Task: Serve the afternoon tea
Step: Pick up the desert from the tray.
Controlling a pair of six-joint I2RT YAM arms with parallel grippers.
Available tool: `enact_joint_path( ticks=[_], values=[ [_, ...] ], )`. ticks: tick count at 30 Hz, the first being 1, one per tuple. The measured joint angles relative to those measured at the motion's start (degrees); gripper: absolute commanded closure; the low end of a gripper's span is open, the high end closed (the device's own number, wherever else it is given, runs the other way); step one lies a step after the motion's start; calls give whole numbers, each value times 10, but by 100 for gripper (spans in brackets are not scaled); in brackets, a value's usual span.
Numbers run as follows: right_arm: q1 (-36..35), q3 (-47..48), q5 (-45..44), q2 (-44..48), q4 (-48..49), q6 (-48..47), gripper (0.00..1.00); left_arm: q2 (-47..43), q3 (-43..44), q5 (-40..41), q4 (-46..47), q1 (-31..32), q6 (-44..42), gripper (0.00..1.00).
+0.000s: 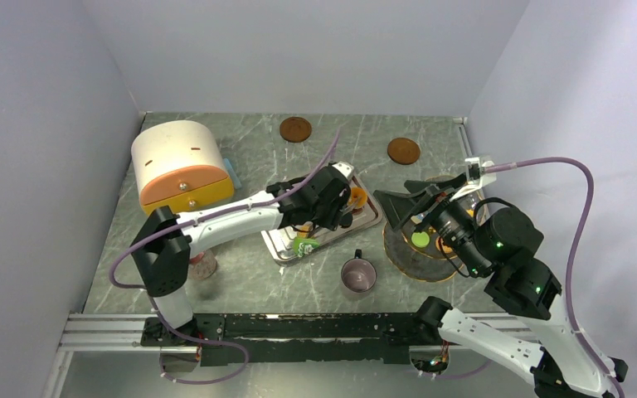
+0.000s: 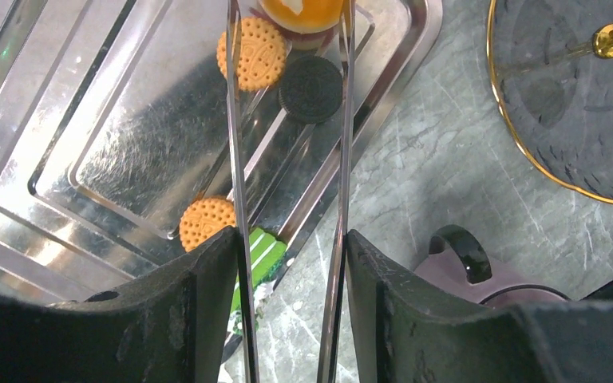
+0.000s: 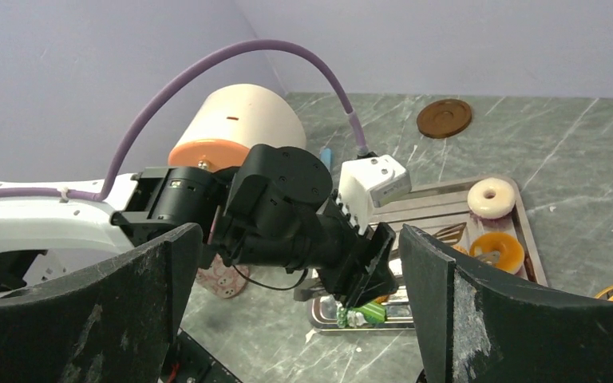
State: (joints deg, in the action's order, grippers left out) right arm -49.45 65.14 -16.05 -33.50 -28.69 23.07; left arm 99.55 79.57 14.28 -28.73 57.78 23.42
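Grey marbled tabletop [image 1: 249,282], lilac walls around. The mug [image 1: 358,274] stands lower centre. Behind it a steel tray [image 1: 278,245] holds biscuits [image 2: 259,52] under the left tool [image 1: 344,207], fingers apart. The right tool [image 1: 394,192] gapes wide by the plate [image 1: 402,257]. Two coasters [image 1: 295,128] lie farthest back.

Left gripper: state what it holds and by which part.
A pair of metal tongs, held by the middle of their arms. The left gripper stands over the steel tray; the black treat lies below, seen between the tongs' arms, the orange treat near their tips.
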Motion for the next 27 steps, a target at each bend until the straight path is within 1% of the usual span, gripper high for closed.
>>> enact_joint_path(
  ticks=[12,18,20,27],
  values=[
    [0,-2,0,-2,7,0,2,35,16,-13,11,0,-26,41],
    [0,-2,0,-4,10,-2,2,56,32,-13,15,0,-31,42],
    [0,-2,0,-4,10,-3,2,61,33,-13,18,0,-32,43],
    [0,-2,-1,-4,10,-4,2,68,35,-12,20,0,-33,53]
  ],
)
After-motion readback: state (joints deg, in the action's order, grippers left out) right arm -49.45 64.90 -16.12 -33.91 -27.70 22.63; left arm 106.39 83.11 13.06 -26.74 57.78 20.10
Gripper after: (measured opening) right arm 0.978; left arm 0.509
